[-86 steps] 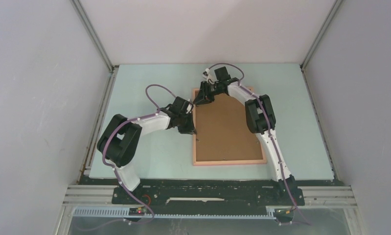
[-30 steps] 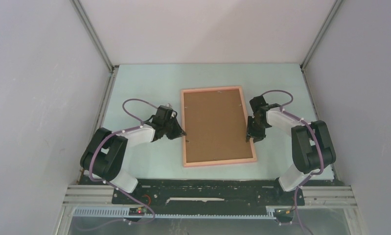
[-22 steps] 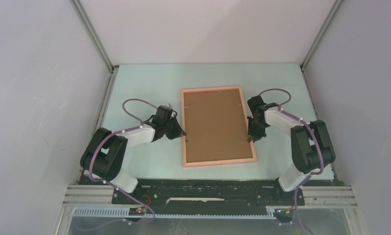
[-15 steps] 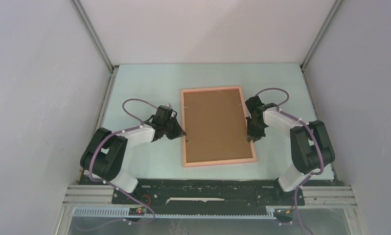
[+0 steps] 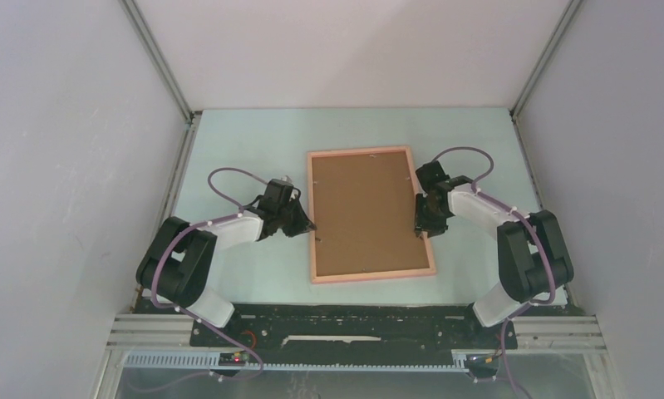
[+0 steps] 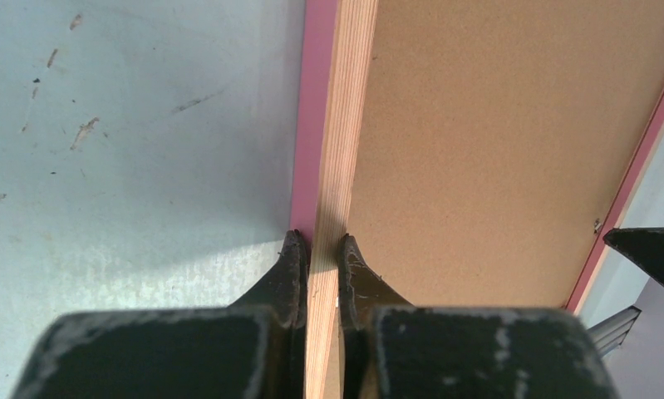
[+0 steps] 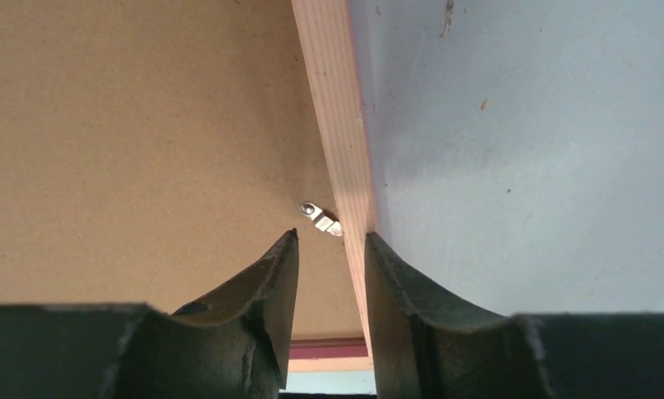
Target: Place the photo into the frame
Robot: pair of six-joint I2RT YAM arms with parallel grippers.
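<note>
The frame (image 5: 361, 152) lay flat on the tabletop (image 5: 245, 141) with its brown backing board (image 5: 363, 212) uppermost. The left gripper (image 6: 320, 245) was pinching the frame's left rail, one finger on the pink outer edge and the other on the board side. The right gripper (image 7: 332, 241) stood spread astride the frame's right rail. Its inner finger was clear of the wood, just beside a small metal tab (image 7: 321, 219).

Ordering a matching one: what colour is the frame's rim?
The frame rim is salmon pink; left wrist view shows it best.
</note>
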